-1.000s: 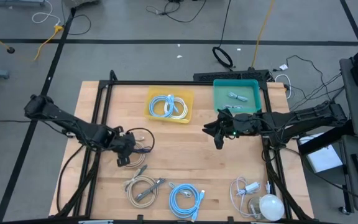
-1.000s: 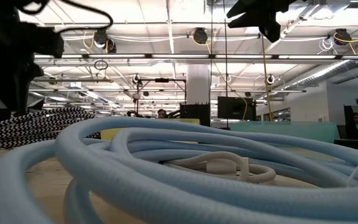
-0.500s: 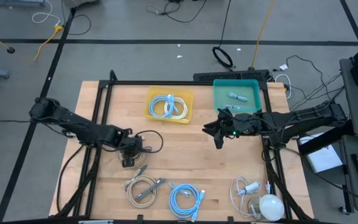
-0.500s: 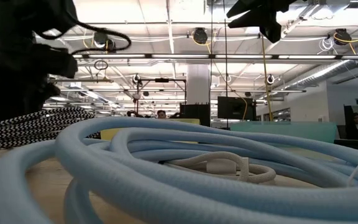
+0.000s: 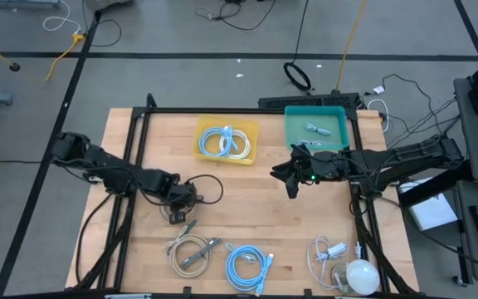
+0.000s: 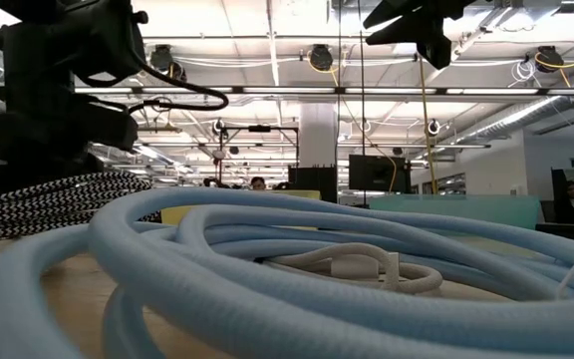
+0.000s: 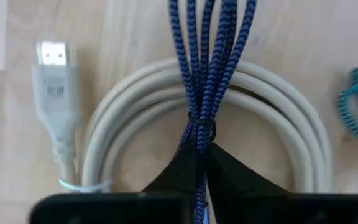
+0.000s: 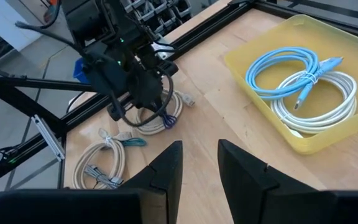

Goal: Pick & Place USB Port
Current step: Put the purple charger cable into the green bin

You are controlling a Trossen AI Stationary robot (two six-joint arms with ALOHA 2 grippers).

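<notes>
Two arms: left one working, right one waiting.
Left gripper (image 5: 178, 199): at 8 o'clock of the table (image 5: 264, 232), fingers pinched together on the blue braided cable (image 7: 207, 68) at its tie.
Cable position: not yet lifted, loops lying across a grey coiled cable (image 7: 204, 118) with a flat plug at one side.
Right gripper (image 5: 292, 176): held above table centre, fingers apart, carrying nothing.
Bins: yellow bin (image 5: 251, 137) at 12 o'clock holds two coiled cables; green bin (image 5: 293, 133) at 1 o'clock holds small parts.
Handling: judged light, limp, braid offers fair friction; loops will swing and may snag the cable beneath.
Hold point: the tie, where strands bunch.
</notes>
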